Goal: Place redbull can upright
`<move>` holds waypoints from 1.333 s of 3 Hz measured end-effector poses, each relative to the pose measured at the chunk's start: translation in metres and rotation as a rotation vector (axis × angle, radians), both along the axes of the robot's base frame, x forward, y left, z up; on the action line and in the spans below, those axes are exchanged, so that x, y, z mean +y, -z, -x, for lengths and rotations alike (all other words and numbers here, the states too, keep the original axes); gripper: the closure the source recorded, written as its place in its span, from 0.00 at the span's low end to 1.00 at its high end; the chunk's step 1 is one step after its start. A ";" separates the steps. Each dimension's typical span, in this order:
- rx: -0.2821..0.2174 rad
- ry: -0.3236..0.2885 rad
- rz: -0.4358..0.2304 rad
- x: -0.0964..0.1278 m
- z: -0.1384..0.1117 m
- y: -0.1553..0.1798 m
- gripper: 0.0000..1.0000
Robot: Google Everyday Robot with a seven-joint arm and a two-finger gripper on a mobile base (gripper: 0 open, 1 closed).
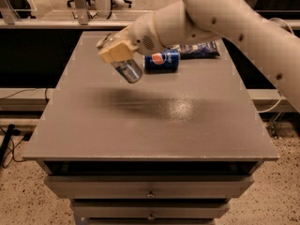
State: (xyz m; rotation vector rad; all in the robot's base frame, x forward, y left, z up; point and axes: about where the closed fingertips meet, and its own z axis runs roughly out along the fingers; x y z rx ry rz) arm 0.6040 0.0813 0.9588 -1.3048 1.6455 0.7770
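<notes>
One gripper (118, 54): we see it above the back-left part of the table (140, 130), at the end of the white arm (211, 13) that reaches in from the right.
grip: its tan fingers (112, 53) are drawn in narrow around one end of the redbull can (128, 70); we see no gap between pad and metal.
redbull can: held in the air and tilted, its free end pointing down and to the right. It is off the tabletop, and a shadow lies on the surface beneath it.
Pepsi can (161, 61): on its side on the table, just beside the redbull can on the right; we cannot tell whether the two touch.
snack bag (199, 48): dark blue, lying on the table behind the Pepsi can, partly hidden by the arm.
table: grey top, with drawers (150, 186) under its front edge.
</notes>
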 end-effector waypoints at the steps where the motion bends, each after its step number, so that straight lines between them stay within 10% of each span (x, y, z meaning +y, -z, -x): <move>1: -0.039 0.057 -0.006 -0.049 -0.001 -0.004 1.00; 2: -0.045 0.032 -0.019 -0.046 -0.002 -0.009 1.00; 4: -0.160 0.023 -0.140 -0.113 -0.007 -0.064 1.00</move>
